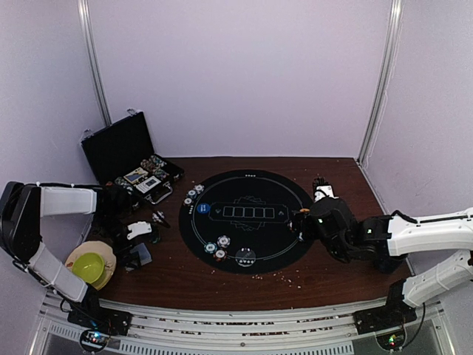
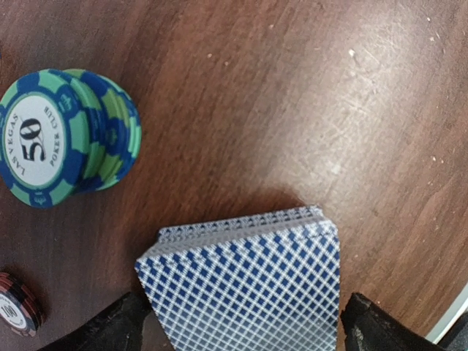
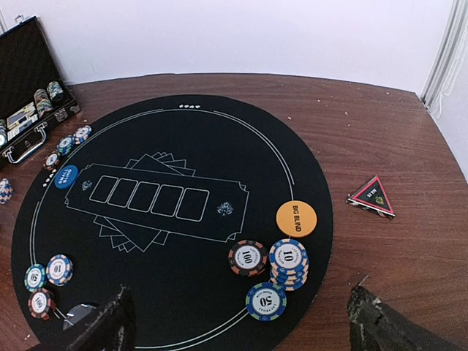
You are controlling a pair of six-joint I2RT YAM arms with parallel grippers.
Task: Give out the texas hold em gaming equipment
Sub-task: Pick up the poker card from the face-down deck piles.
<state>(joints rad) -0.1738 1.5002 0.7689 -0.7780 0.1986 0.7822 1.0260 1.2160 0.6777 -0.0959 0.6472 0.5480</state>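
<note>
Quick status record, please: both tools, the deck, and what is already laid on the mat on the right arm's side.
left tool: open, straddling card deck, which lies on table
beside deck: green-blue 50 chip stack
right tool: open, empty, above mat edge
mat, right-arm side: orange Big Blind button; 100 chip; 10 stack; 50 chip
case: open, chips inside

In the left wrist view, I find the deck of cards (image 2: 241, 292) cut off by the bottom edge and a red chip (image 2: 14, 307) cut off at the lower left corner. In the right wrist view, the left edge cuts off the case (image 3: 29, 88). From the top view, the chip stacks (image 1: 216, 248) are too small for me to read.
</note>
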